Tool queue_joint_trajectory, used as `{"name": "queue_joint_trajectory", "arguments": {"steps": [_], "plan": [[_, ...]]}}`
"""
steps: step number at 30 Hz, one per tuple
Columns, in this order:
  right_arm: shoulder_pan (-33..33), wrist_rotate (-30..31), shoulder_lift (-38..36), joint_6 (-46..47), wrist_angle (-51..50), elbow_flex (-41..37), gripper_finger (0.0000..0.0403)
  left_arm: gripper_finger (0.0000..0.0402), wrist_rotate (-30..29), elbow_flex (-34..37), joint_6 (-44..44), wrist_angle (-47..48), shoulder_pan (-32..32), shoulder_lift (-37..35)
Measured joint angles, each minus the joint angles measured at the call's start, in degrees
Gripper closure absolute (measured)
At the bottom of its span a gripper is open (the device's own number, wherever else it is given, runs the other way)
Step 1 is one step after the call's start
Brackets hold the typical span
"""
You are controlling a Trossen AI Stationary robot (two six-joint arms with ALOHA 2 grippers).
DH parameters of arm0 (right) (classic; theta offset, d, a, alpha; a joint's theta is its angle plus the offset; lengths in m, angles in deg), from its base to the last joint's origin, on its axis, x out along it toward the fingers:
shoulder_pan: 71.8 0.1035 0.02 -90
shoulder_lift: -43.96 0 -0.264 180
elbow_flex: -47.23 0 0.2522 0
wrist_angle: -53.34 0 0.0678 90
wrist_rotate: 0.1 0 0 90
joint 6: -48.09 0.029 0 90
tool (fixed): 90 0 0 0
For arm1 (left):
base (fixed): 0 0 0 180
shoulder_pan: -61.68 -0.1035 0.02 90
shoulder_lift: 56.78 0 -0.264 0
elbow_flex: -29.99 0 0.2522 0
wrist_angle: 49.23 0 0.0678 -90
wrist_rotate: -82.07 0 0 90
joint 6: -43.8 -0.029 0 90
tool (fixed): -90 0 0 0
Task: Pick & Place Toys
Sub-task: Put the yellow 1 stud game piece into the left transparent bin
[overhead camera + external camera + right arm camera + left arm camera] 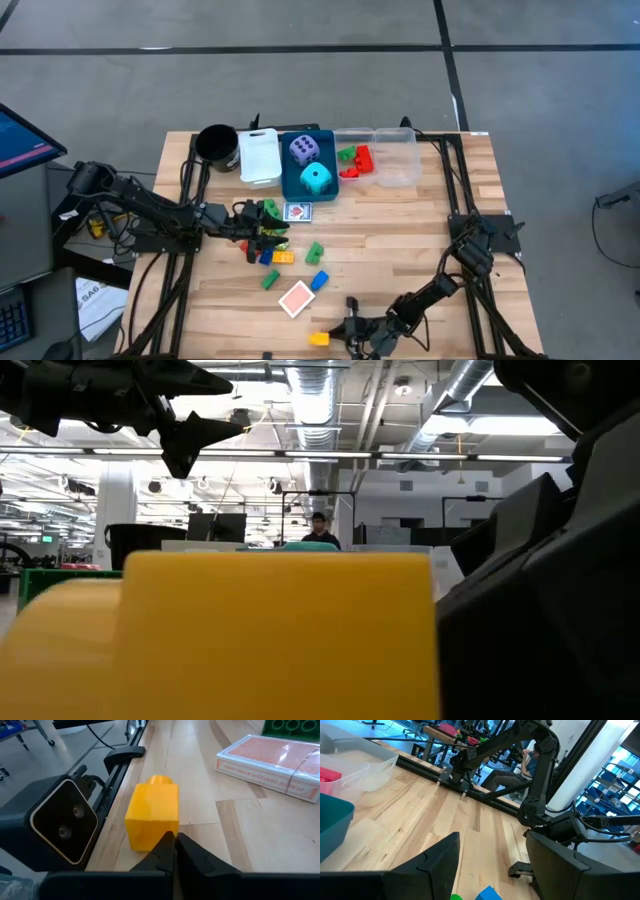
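item: yellow brick point(318, 339), lying at the bottom centre of the high view, on the table point(420, 250) near its front edge, well apart from the other loose bricks in the middle of the frame. right gripper point(352, 328) is sitting just to the right of the brick in that view, fingers pressed together and pinching nothing; in the right wrist view the shut tips are pointing at the brick's near face, touching it or just short of it, which cannot be told. the brick's long axis is running away from the tips, its stud at the far end. the card deck point(296, 299) is lying just above the brick, near but apart. left gripper point(262, 232) is hovering over the brick cluster at centre left, fingers spread, holding nothing seen. judgement: the right arm is far nearer; its fingers need spreading before straddling the brick.
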Motion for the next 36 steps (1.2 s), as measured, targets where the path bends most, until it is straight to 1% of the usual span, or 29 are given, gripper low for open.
{"name": "queue_joint_trajectory", "arguments": {"steps": [3, 6, 9, 13, 18, 25, 31, 36], "plan": [[0.02, -0.21, 0.00, 0.14, 0.77, 0.00, 0.0389, 0.0179, 0.00, 0.00, 0.00, 0.00, 0.00, 0.00], [0.11, -0.78, 0.00, 0.08, 1.51, 0.00, 0.0398, 0.0179, 0.00, 0.00, 0.00, 0.00, 0.01, 0.00], [0.15, -1.01, -0.07, 0.15, 2.22, 0.00, 0.0398, 0.0179, 0.00, 0.00, 0.00, 0.00, 0.00, 0.00], [-0.20, -1.30, -2.01, 0.10, 0.05, -0.02, 0.0400, 0.0179, 0.00, 0.00, 0.00, 0.00, 0.00, 0.00], [-1.83, -1.25, -8.83, -3.37, -9.22, -0.02, 0.0401, 0.0179, 0.00, 0.00, 0.00, 0.00, 0.02, 0.00], [-6.47, -1.01, -20.12, -10.09, -24.24, -0.03, 0.0402, 0.0179, 0.00, 0.00, 0.00, 0.50, 0.00, 0.02], [-12.10, -0.96, -29.80, -10.27, -33.68, -2.35, 0.0403, 0.0179, 0.00, 0.00, -0.07, 0.61, 0.01, 0.02], [-16.60, 0.22, -37.56, -10.31, -44.17, -2.38, 0.0403, 0.0179, 0.00, 0.00, -0.07, 0.90, 0.00, 0.02]]}}
